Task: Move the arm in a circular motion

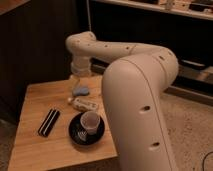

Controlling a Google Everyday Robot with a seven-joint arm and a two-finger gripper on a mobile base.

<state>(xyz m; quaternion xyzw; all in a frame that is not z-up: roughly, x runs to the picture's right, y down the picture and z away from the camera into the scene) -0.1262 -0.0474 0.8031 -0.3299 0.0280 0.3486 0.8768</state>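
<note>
The cream-white arm (135,85) fills the right and centre of the camera view. Its thick rounded segments with dark screw holes run from the foreground up and left to a bulbous joint (82,44). From there the wrist points down over the back of the wooden table (35,150). The gripper (75,78) hangs at its end, high above a blue object (80,91). It holds nothing that I can see.
On the table lie a white packet (86,104), a black dish (75,134) with a white cup (90,122) in it, and a black striped flat object (48,122) at the left. Dark cabinets and a shelf stand behind the table.
</note>
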